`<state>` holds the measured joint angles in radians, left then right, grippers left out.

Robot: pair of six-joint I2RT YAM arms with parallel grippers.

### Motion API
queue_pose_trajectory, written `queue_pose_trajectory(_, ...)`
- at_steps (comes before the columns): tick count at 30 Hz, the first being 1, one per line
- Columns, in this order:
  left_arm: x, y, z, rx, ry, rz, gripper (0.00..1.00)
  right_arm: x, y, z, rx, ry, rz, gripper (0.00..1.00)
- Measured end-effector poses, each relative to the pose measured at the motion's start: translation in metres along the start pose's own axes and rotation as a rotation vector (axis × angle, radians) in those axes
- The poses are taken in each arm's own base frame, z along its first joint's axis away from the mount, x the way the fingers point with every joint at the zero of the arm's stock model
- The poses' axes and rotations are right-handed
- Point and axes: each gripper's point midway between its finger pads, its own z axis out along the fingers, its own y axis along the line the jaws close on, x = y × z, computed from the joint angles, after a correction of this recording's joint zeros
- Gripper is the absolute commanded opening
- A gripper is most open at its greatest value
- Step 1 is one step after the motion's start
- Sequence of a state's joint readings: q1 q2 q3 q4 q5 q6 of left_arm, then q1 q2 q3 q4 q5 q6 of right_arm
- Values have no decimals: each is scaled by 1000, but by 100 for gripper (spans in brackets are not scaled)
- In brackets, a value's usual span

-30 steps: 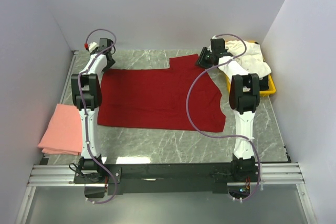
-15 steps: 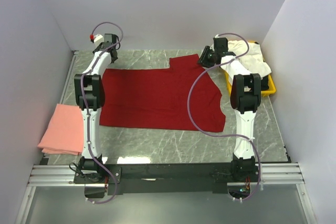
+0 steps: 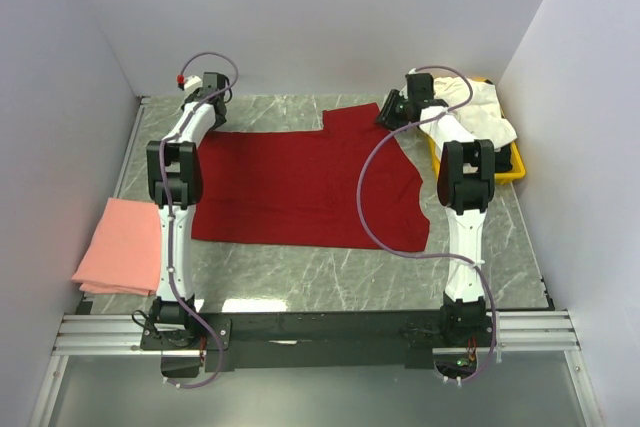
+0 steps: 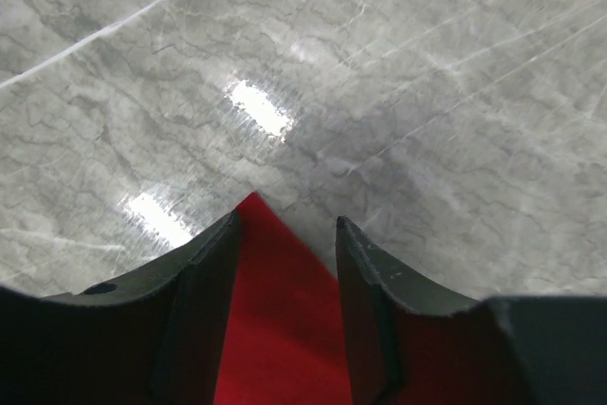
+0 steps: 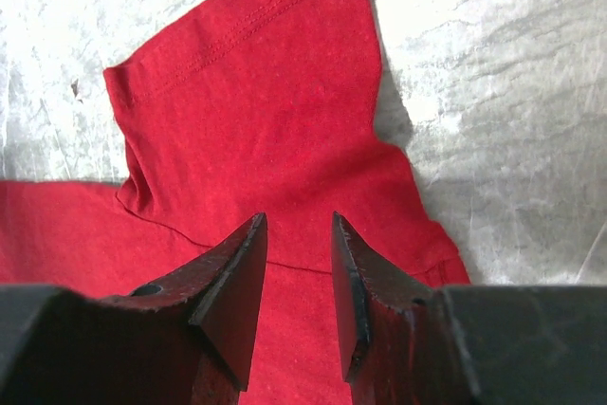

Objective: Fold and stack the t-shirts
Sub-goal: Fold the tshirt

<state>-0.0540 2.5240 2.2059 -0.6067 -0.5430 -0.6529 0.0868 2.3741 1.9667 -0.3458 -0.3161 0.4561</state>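
Cloth fills most of the middle of the top view: a large dark red t-shirt (image 3: 300,187) lies spread flat on the grey marble table (image 3: 330,282), with one short sleeve reaching toward the upper centre of the frame. A salmon-pink folded t-shirt (image 3: 120,247) rests at the left edge of the frame, apart from the red one, with the left arm running between them. A white, cream-toned t-shirt (image 3: 480,112) lies crumpled in a yellow plastic bin (image 3: 512,169) in the upper right.

The left gripper (image 4: 286,225) is at the upper left corner of the red shirt. In its wrist view the two dark fingers (image 4: 204,301) stand apart with a clear gap. The pointed corner of the red cloth shows in that gap, flat on the marble — the jaws are partly open and they hold nothing.

The right gripper (image 5: 297,220) is over the sleeve near the upper centre of the top view, just beside the bin. Its fingers (image 5: 232,291) stand closer to each other, yet a gap is there between them. Through the gap the red sleeve with its stitched hem is seen lying flat below. This gripper too is partly open and it grips nothing.
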Motion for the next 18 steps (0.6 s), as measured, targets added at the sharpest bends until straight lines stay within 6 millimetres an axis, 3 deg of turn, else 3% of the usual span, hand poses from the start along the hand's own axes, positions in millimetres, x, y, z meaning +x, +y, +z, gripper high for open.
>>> queue_pose_trajectory(5, 3, -1, 4, -5, 6, 10, 43, -4, 0, -2, -6, 0, 12, 40)
queue_pose_trajectory(15, 5, 1, 4, -8, 13, 23, 4, -11, 2, -7, -12, 1, 42, 42)
queue_pose_trajectory(18, 5, 0, 4, -1, 7, 18, 0, -17, 4, -7, -9, -8, 57, 43)
